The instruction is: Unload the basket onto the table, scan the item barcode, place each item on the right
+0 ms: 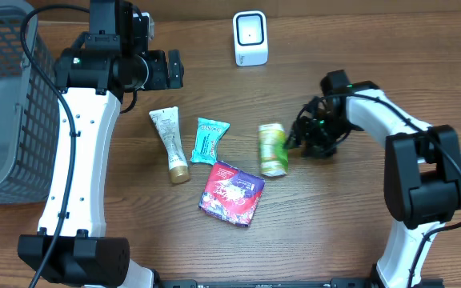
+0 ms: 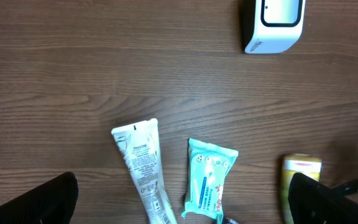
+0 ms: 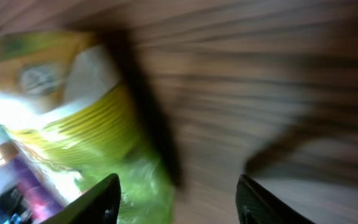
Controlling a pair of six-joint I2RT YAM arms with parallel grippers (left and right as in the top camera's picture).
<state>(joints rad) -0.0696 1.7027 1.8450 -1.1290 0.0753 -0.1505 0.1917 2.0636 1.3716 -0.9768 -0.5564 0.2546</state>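
On the tabletop (image 1: 350, 248), at 9 o'clock from my right pincer (image 1: 301, 141), the green-and-yellow pouch (image 1: 272, 150) lies flat, just beside the fingertips. Right pincer: fingers spread, bare wood between them, nothing gripped. Left pincer (image 1: 174, 69): fingers spread wide, nothing gripped, positioned at 10 o'clock from the pouch. The white scanner (image 1: 250, 38) stands at 12 o'clock from the pouch, well apart.

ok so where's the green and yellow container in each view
Overhead: the green and yellow container lies on its side, right of centre.
Left wrist: bottom right, partly cut off by the lower edge.
Right wrist: fills the left side, blurred and close.
Shared landmark: the teal packet sits just left of it in overhead and in left wrist. Only a sliver of the packet is visible in right wrist.
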